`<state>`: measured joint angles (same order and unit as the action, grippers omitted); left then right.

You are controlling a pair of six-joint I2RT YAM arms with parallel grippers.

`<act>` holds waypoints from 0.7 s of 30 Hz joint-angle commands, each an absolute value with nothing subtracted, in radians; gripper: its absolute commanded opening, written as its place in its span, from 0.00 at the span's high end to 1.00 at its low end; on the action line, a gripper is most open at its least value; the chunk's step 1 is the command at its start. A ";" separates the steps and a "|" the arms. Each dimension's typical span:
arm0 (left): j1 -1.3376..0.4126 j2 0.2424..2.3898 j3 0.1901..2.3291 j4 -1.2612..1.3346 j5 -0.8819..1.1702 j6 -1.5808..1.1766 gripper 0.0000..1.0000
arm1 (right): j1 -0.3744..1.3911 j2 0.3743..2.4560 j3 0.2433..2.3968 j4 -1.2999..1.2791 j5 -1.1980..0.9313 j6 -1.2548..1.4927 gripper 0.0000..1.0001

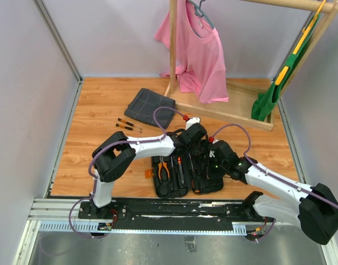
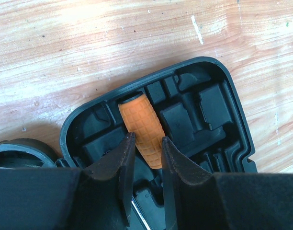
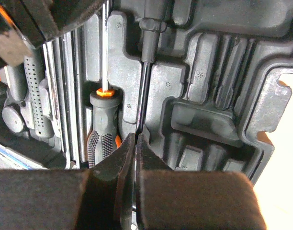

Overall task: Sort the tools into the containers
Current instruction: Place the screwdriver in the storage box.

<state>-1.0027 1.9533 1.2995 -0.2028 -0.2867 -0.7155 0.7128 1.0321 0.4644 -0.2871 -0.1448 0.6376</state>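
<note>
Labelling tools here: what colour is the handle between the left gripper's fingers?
Orange handle, grid-textured; left wrist view shows it best.

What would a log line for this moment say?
left gripper: shut on orange handle in tool case | right gripper: shut above it | two screwdrivers: out on table

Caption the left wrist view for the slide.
Left hand grips an orange handle over the open black tool case on the wooden table.

Lab test booth: plain partition walls (image 1: 25,110), aluminium mounting rail (image 1: 53,210).
</note>
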 commanded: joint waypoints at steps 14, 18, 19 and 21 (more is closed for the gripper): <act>-1.003 1.997 1.254 -0.213 -0.286 -0.710 0.73 | 0.699 1.144 0.410 -0.460 0.064 0.671 0.99; -1.003 2.004 1.256 -0.210 -0.282 -0.709 0.73 | 0.703 1.171 0.395 -0.464 0.078 0.692 0.99; -1.002 2.006 1.257 -0.210 -0.282 -0.708 0.73 | 0.705 1.175 0.397 -0.469 0.083 0.695 0.99; -1.004 2.009 1.258 -0.208 -0.281 -0.708 0.73 | 0.706 1.188 0.402 -0.476 0.096 0.701 0.99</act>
